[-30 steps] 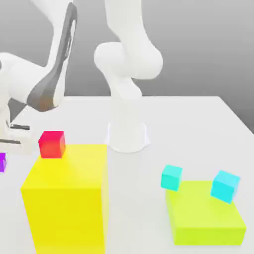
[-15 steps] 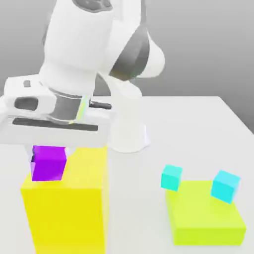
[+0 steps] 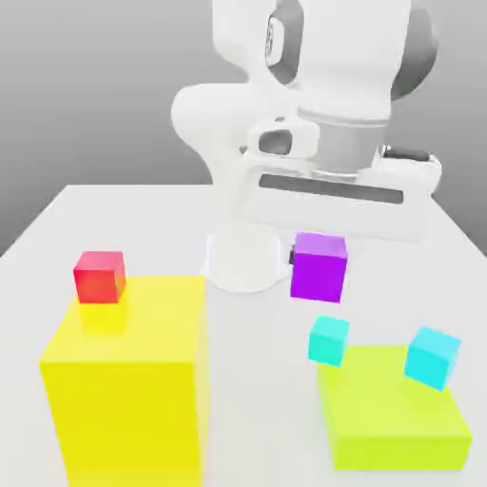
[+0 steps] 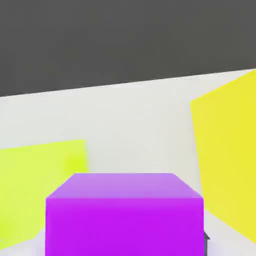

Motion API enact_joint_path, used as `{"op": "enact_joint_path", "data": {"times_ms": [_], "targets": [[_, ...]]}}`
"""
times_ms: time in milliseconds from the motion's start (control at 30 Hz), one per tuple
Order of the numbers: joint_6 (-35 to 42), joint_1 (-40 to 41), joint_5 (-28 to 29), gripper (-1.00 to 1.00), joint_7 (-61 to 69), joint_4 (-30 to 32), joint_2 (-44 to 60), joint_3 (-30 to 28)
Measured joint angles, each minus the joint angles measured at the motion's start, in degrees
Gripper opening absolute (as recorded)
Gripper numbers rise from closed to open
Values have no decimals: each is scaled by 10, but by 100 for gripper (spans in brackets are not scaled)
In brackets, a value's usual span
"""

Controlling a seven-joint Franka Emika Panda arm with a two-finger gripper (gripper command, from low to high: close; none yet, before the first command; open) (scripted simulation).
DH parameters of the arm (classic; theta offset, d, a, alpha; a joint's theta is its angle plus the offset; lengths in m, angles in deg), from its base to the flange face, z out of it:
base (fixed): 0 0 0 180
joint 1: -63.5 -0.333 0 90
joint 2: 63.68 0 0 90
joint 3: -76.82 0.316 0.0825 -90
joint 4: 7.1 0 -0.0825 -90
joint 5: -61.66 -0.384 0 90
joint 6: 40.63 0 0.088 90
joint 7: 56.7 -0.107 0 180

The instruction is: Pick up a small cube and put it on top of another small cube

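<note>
The claw [image 3: 319, 262] has the purple cube [image 3: 319, 268] gripped beneath it, up in the air; I'd bring it over the chosen small cube, square it, lower gently, then let go. Beneath the claw sit two cyan cubes [image 3: 328, 341] by the green block [image 3: 395, 404], easily knocked by a low approach.

This is a pretend room made by a computer, like a robot lab. A white robot arm [image 3: 347, 143] stands on a plain white surface [image 3: 152, 224], with bright blocks [image 3: 133, 380] and a bare gray wall [image 3: 114, 86] behind.
</note>
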Motion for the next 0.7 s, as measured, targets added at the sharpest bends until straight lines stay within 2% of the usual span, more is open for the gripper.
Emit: {"op": "enact_joint_path", "data": {"times_ms": [367,567,600,700], "targets": [[-58,0,-125,-100,-309,128,-62,76],[-183,27,-118,-100,-348,159,38,100],[-204,29,-116,100,-351,162,55,104],[-204,29,-116,100,-351,162,55,104]]}}
